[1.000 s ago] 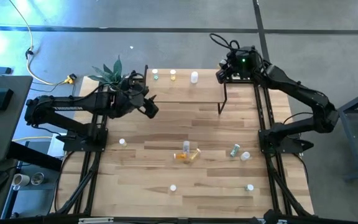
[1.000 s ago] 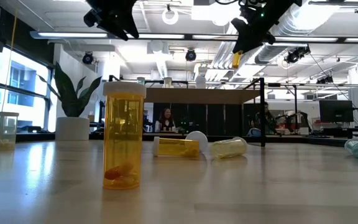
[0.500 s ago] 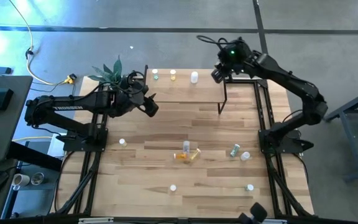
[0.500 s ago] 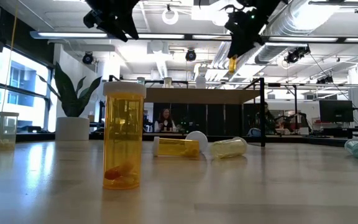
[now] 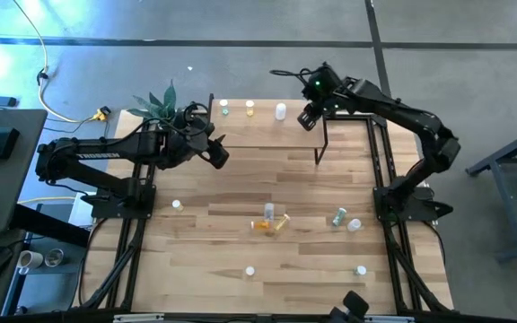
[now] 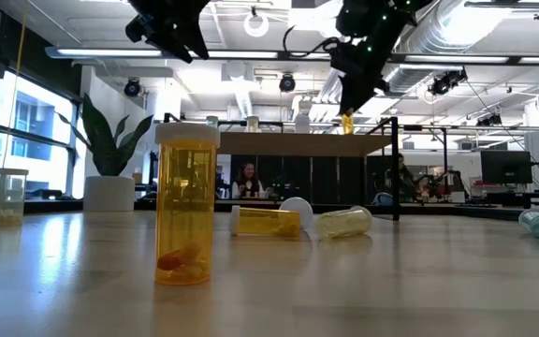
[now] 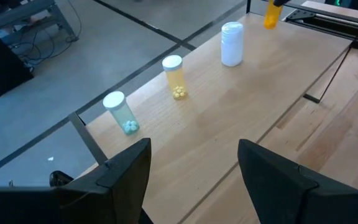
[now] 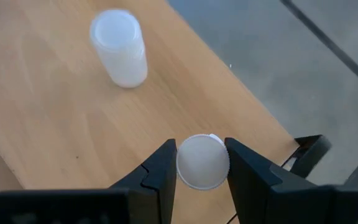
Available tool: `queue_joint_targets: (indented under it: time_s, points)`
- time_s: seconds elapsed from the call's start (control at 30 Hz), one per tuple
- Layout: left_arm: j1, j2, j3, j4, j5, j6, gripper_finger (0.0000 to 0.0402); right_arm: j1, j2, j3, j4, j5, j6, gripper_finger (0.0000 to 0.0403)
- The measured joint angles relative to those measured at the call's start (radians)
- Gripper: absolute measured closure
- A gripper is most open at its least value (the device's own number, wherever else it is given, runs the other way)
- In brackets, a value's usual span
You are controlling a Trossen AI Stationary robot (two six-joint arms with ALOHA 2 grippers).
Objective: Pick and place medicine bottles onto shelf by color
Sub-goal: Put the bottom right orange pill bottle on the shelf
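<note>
The right end effector (image 8: 202, 163) is clenched on a small orange pill bottle with a pale cap (image 6: 347, 121), holding it just above the far right end of the low light-wood shelf (image 5: 267, 135), beside the white bottle (image 8: 119, 48) standing there. The left end effector (image 7: 194, 165) hangs released over the shelf's left part.

Between the dark fingers (image 8: 160, 171) sits a pale-capped orange bottle (image 6: 347, 122), beyond them a white bottle (image 8: 120, 50).

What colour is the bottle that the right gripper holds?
Orange bottle with a pale cap, best in the left wrist view.
</note>
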Motion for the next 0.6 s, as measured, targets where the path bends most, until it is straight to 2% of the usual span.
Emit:
queue_joint_targets:
  time_s: [0.6]
  points:
    - [0.0, 0.0, 0.0, 0.0, -0.002, 0.001, 0.0172, 0.006, 0.031, -0.004, 0.007, 0.002, 0.037, 0.0294]
